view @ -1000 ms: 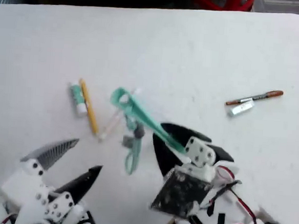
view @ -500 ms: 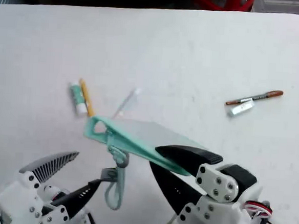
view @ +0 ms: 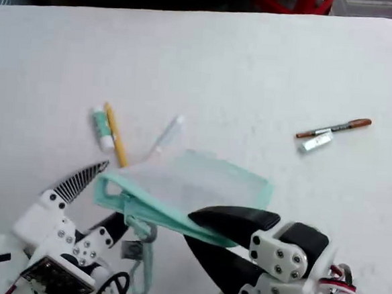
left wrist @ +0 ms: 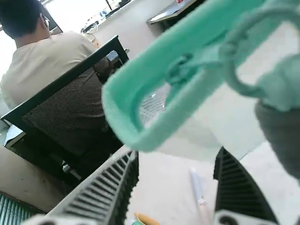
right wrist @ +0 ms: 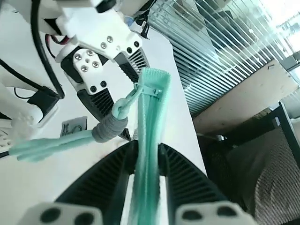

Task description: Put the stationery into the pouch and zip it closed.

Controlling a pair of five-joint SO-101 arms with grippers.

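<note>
Two slips are to be feared: from above, the pouch point(view: 200, 184) is held aloft toward 6 o'clock, pencil point(view: 116, 136) at 9, pinched by the right gripper point(view: 190, 229); from the left wrist, its end point(left wrist: 187, 42) may be missed by the spread left gripper point(left wrist: 177, 161); from the right wrist, the thin zip edge point(right wrist: 150, 117) may be tugged free.

Right claw point(view: 189, 227) clamped on pouch point(view: 200, 181), left claw point(view: 110, 195) spread wide

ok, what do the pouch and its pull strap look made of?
Pouch: body looks like soft translucent plastic, matte; the table shows through. Zipper edge: teal woven-looking fabric tape. Pull strap: teal, smooth, probably rubbery cord with a grey collar; can't confirm.
</note>
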